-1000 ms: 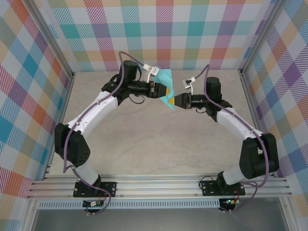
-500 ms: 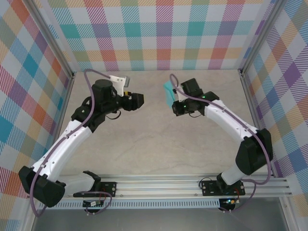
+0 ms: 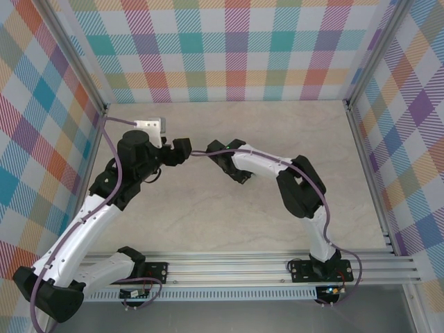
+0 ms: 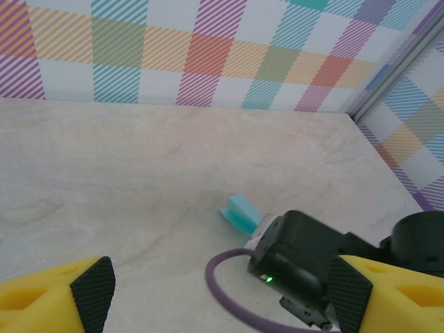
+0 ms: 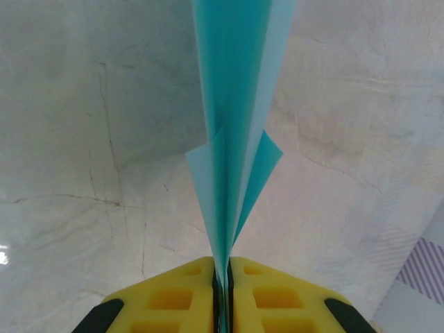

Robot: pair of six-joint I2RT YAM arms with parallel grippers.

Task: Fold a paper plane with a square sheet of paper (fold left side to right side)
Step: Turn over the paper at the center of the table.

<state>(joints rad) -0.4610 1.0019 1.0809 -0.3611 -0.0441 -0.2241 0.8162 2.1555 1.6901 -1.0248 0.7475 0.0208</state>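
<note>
Nearest, at mid-depth over the table (image 3: 229,222): the left gripper (image 4: 222,297), yellow fingers spread wide, nothing between them, aimed rightward at the other wrist. Just right of it, the right gripper (image 5: 222,272), clenched edge-on upon the nose of the paper plane (image 5: 236,104). Holds it as a narrow creased turquoise dart, slightly fanned at the layers, widening away from the fingers. Seen from the left wrist, pokes out as a small turquoise tab just beyond the black wrist body, low over the middle of the table; cannot tell whether touching the surface. Farther back, bare tabletop up to the plaid wall (image 3: 236,48).

Looks folded already, so probably a matter of setting down or letting go. Could spring apart at the creases on release, being thin paper. Could crumple or tear if pressed tail-first into the tabletop. Could twist out of so narrow a pinch. Could snag on the purple cable (image 4: 209,274), or end in a knock, with both wrists so close together.
</note>
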